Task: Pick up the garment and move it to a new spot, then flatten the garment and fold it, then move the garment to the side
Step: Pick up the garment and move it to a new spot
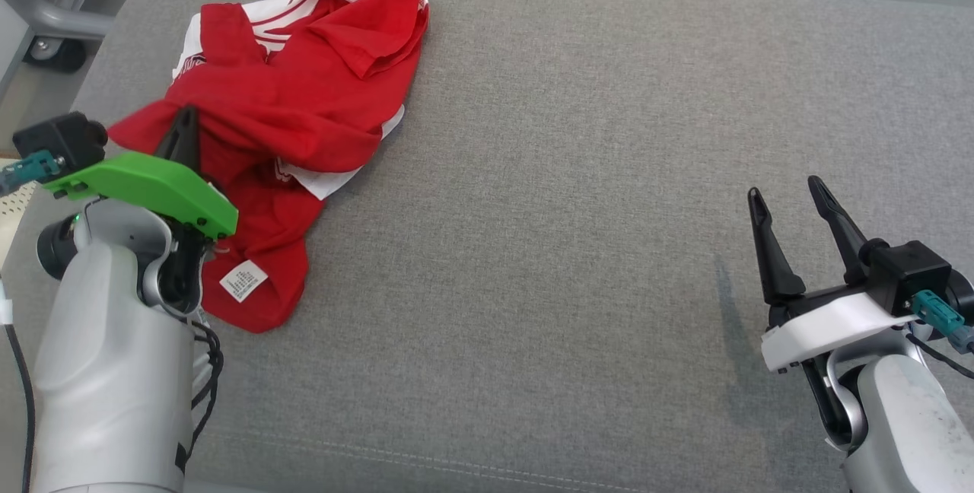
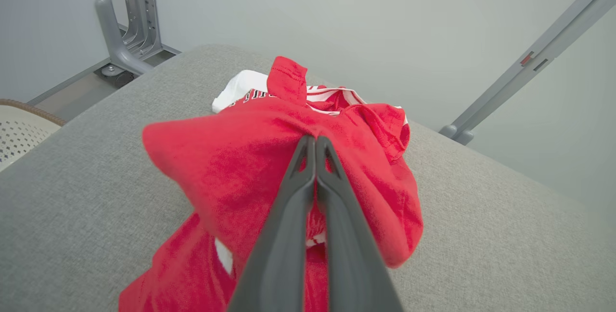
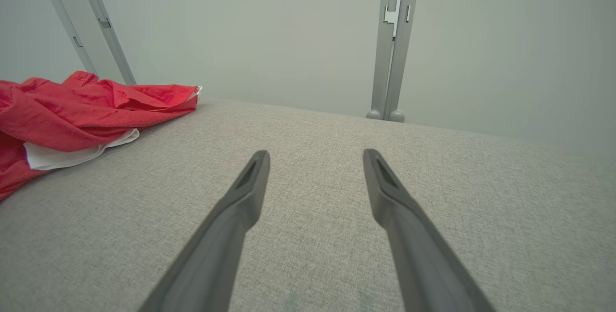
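Grey padded surface (image 1: 578, 173) is carrying the garment (image 1: 304, 90), crumpled at its far left corner. It is judged light, limp and likely to sag; a bunched fold is offering the best hold. Left gripper (image 1: 183, 128) is clenching a raised red fold. Right gripper (image 1: 784, 196) is hovering spread wide, empty, well apart.

Grey fabric surface (image 1: 571, 249), metal posts (image 3: 392, 42) beyond, perforated white basket (image 2: 19, 134).
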